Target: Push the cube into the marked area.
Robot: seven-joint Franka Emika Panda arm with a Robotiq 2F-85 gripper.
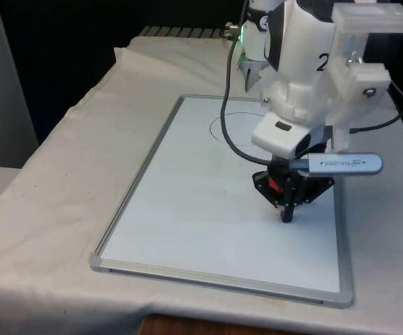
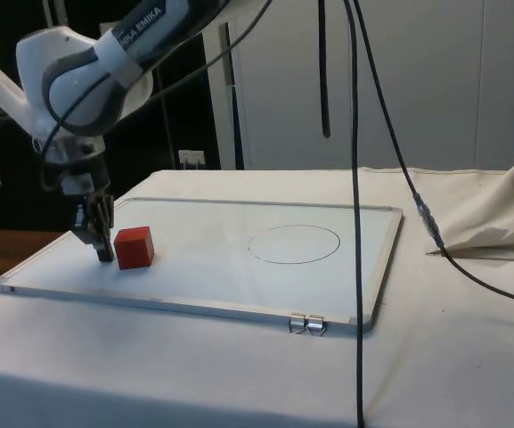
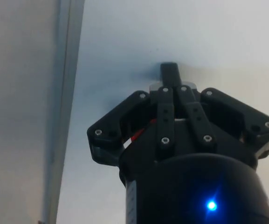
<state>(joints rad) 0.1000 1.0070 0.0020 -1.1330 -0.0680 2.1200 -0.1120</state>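
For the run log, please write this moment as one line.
gripper: black two-finger gripper, shut, tip on whiteboard | object: red cube beside tip | goal: drawn circle, cube outside | stage: push start

Dark cabinets [image 2: 7,192] (pale wall [image 2: 372,80] beside).

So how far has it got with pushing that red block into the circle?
Early days. The end effector is down on the whiteboard, right beside the red block, set to push. The block sits well short of the drawn circle, so the whole slide remains.
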